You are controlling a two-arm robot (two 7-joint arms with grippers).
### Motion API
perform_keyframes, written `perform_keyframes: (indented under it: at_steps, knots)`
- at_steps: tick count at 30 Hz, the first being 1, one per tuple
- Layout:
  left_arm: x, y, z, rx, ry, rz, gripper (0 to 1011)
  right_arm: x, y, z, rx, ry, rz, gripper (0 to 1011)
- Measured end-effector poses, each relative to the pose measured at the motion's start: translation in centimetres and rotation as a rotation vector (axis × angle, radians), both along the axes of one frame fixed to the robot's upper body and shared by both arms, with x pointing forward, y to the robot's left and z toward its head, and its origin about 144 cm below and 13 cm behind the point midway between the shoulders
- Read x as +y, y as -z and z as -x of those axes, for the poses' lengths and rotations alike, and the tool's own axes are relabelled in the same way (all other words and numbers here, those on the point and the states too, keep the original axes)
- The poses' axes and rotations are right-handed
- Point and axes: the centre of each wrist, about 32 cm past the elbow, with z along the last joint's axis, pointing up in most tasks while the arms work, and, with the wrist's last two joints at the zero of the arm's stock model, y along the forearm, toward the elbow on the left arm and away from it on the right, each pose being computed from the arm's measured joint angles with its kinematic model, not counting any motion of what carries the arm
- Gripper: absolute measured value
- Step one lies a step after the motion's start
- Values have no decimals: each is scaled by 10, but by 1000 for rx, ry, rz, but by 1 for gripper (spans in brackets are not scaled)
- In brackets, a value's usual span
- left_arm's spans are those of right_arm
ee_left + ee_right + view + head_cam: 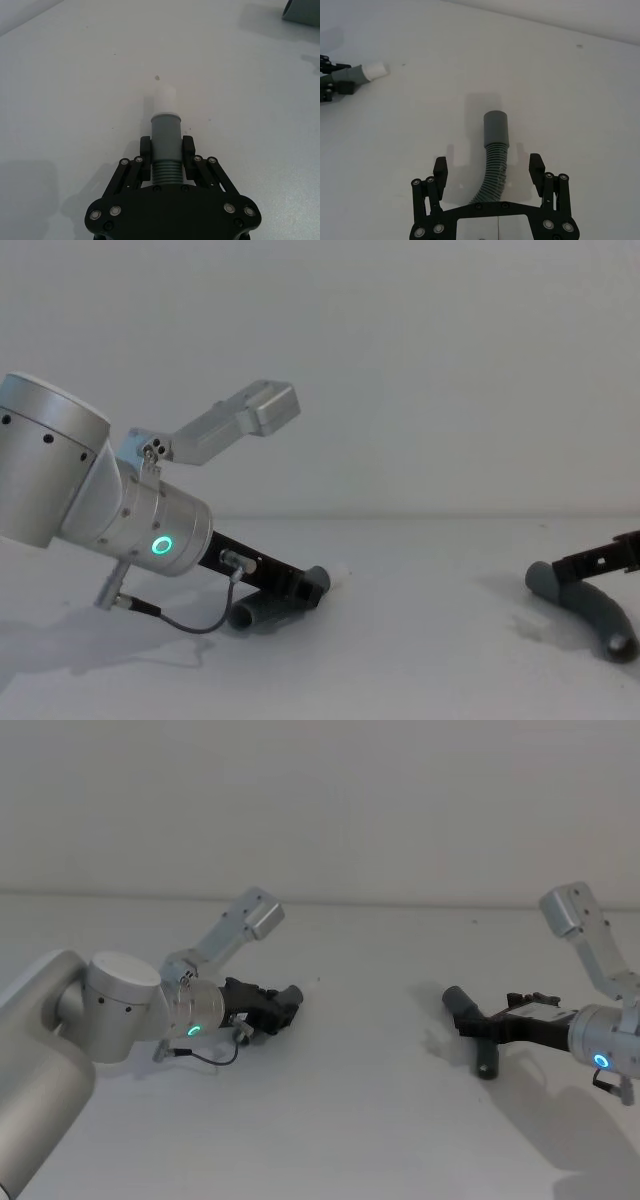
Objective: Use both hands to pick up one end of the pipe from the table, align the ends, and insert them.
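My left gripper (166, 152) is shut on the grey cuff of one pipe (165, 131) piece, whose white stub (164, 99) points away from the fingers just over the table (75, 75). From the chest view this piece (256, 615) trails down behind the left gripper (306, 586) to the white surface. The other pipe piece (496, 150), with a plain grey cuff (496, 129), lies on the table. My right gripper (488, 169) is open, one finger on each side of the piece's ribbed stretch. In the head view the right gripper (476, 1022) sits at that piece (484, 1055).
Both silver forearms reach in from the sides, the left arm (120, 1005) and the right arm (600, 1050). A thin cable (190, 625) loops under the left wrist. A bare stretch of white table (370, 1050) separates the two pieces.
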Motion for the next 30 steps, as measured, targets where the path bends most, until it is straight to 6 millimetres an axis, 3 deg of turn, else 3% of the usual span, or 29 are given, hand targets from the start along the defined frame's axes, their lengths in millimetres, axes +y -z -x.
perform_keyframes:
  at_steps: [30]
  knots:
    - [0, 0, 0, 0, 0, 0, 353, 8, 23, -8, 36, 18, -22, 1001]
